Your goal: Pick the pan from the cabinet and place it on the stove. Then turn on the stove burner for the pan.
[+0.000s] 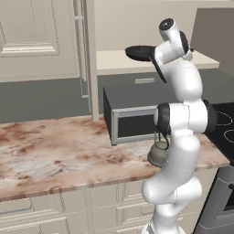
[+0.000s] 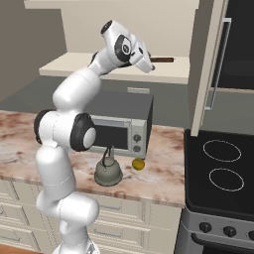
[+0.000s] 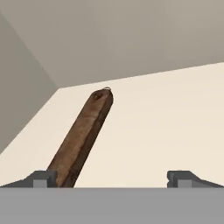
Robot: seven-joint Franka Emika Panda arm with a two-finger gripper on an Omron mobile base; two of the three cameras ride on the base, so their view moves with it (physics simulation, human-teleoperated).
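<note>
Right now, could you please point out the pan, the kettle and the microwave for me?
pan [image 1: 138, 52]: left base view, on its black rim, on the cupboard shelf.
kettle [image 2: 108, 173]: right base view, on its grey body.
microwave [image 2: 140, 136]: right base view, on its front control panel.

I can read no text, label, brand or number anywhere. The only marks I see are thin white rings on the stove [image 2: 221, 171], toward its right edge. The microwave [image 2: 130, 130] has small knobs at its front right corner; any print there is perhaps too blurred to tell.
</note>
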